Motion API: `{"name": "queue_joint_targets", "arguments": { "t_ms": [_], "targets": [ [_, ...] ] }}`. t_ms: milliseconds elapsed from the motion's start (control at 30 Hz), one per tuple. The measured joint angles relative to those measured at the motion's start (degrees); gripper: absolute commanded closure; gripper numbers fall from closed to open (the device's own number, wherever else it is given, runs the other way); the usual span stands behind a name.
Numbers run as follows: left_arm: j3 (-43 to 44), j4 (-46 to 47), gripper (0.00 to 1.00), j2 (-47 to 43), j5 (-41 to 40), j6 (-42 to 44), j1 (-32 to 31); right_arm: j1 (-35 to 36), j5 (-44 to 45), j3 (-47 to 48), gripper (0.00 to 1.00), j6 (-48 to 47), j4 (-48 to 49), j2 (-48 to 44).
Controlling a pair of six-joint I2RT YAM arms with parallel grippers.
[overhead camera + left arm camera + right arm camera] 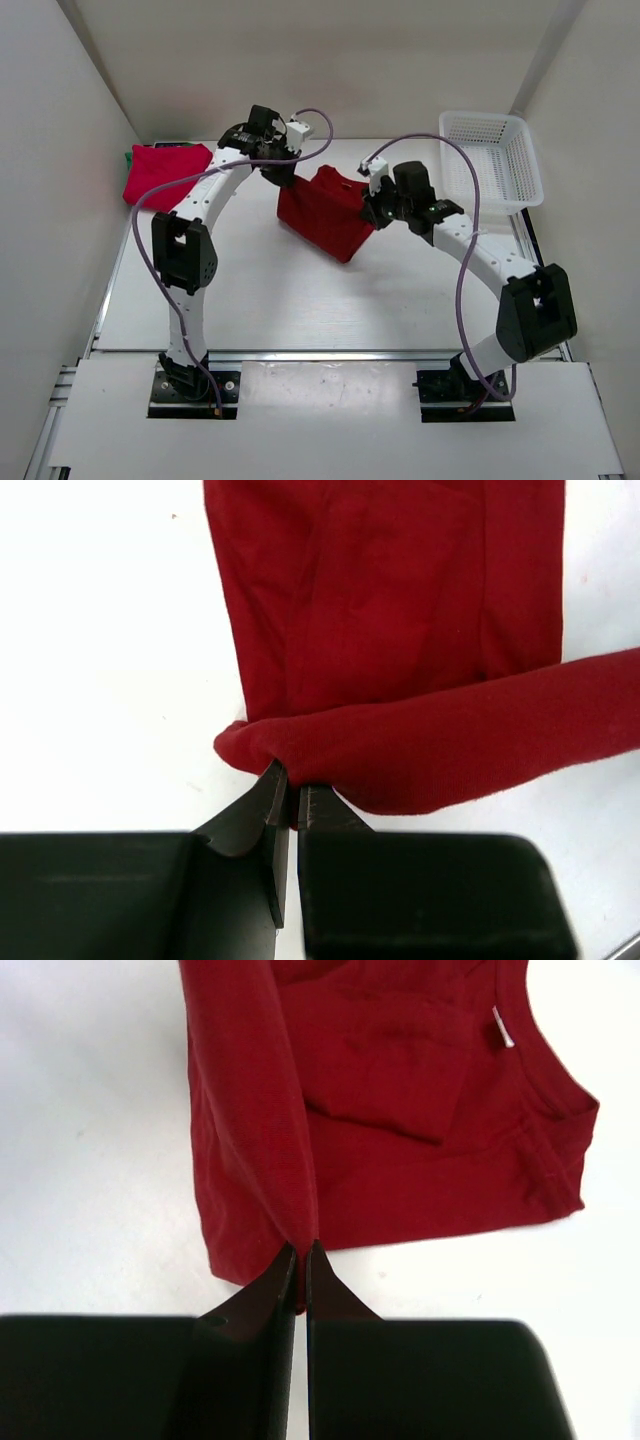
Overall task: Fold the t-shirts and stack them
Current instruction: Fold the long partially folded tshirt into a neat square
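A red t-shirt point(325, 215) is held up off the middle of the table, hanging between both arms. My left gripper point(278, 172) is shut on its upper left edge, pinching a rolled fold of the red t-shirt point(400, 660) at the fingertips point(275, 780). My right gripper point(372, 212) is shut on the right side, where a ridge of the red t-shirt point(400, 1110) runs into my fingertips point(320, 1260); the collar and a white label show beyond. At the far left lies a folded red t-shirt point(160, 172) on top of a green t-shirt point(130, 157), of which only an edge peeks out.
A white mesh basket point(520, 160) stands at the far right of the table. Purple cables loop over both arms. White walls close the table in on the left, back and right.
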Motion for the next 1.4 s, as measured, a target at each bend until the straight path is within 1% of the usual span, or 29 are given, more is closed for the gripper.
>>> {"name": "queue_joint_targets", "arguments": {
  "t_ms": [133, 300, 467, 567, 667, 833, 900, 933, 967, 1000, 1033, 1067, 1100, 1133, 1167, 1200, 1267, 1300, 1333, 1400],
  "targets": [
    [3.1, 0.5, 1.00, 2.7, 0.4, -1.0, 0.2, -3.2, -1.9, 3.0, 1.00, 1.5, 0.1, 2.4],
    [9.1, 1.5, 1.00, 6.6, 0.5, -1.6, -1.4, -6.2, -3.0, 4.2, 1.00, 2.6, 0.1, 3.7],
    [16.7, 4.3, 1.00, 11.7, 0.0, -3.1, -3.1, -8.5, -3.7, 5.9, 1.00, 3.8, 0.1, 6.1],
    [19.6, 6.3, 1.00, 14.1, -0.9, -3.3, -4.1, -10.1, -3.9, 8.2, 1.00, 4.9, 0.2, 9.0],
    [21.7, 8.2, 0.98, 16.4, -2.0, -3.3, -4.8, -11.9, -3.9, 10.9, 1.00, 5.6, 0.4, 12.5],
    [25.3, 11.5, 0.90, 21.4, -3.9, -4.2, -5.4, -14.5, -3.3, 14.0, 1.00, 6.6, 0.9, 16.9],
    [26.2, 12.8, 0.84, 23.4, -4.7, -4.2, -5.6, -15.1, -2.6, 15.6, 1.00, 6.8, 0.9, 19.0],
    [26.5, 13.5, 0.79, 24.1, -5.1, -4.2, -5.7, -15.3, -2.1, 16.4, 0.99, 7.0, 1.0, 20.1],
    [26.6, 14.1, 0.77, 24.9, -5.6, -4.1, -5.7, -15.4, -1.5, 17.3, 0.99, 7.1, 1.0, 21.1],
    [26.8, 14.6, 0.72, 25.6, -6.1, -4.0, -5.7, -15.5, -0.9, 18.2, 0.94, 7.4, 0.9, 22.2],
    [27.1, 15.4, 0.70, 26.5, -6.6, -3.9, -5.8, -15.7, -0.3, 19.3, 0.86, 7.6, 1.0, 23.5],
    [27.4, 16.2, 0.64, 27.3, -7.3, -3.9, -5.9, -15.8, 0.4, 20.4, 0.81, 8.0, 1.0, 24.7],
    [27.6, 17.1, 0.59, 28.2, -8.0, -3.8, -5.9, -15.8, 0.9, 21.6, 0.71, 8.4, 1.2, 26.1],
    [27.9, 17.8, 0.51, 28.9, -8.5, -3.8, -5.9, -15.9, 1.6, 22.8, 0.63, 8.9, 1.3, 27.4],
    [28.2, 18.3, 0.46, 29.5, -9.2, -3.8, -5.8, -16.0, 2.4, 23.9, 0.60, 9.3, 1.4, 28.8],
    [28.2, 18.7, 0.35, 30.0, -9.7, -3.9, -5.7, -16.2, 3.3, 25.4, 0.54, 9.4, 1.2, 30.2],
    [28.2, 19.6, 0.20, 30.6, -11.1, -4.0, -5.5, -16.5, 5.1, 29.2, 0.51, 9.7, 1.1, 33.4],
    [28.2, 19.8, 0.09, 30.8, -11.8, -4.2, -5.5, -16.6, 5.9, 30.7, 0.51, 9.8, 1.1, 34.5],
    [28.2, 20.1, 0.05, 30.8, -12.7, -4.3, -5.4, -16.8, 6.8, 32.2, 0.50, 9.9, 1.1, 35.6],
    [28.5, 20.2, 0.04, 30.8, -13.8, -4.3, -5.1, -16.9, 8.8, 33.6, 0.50, 9.8, 1.0, 36.2]
  ]
}}
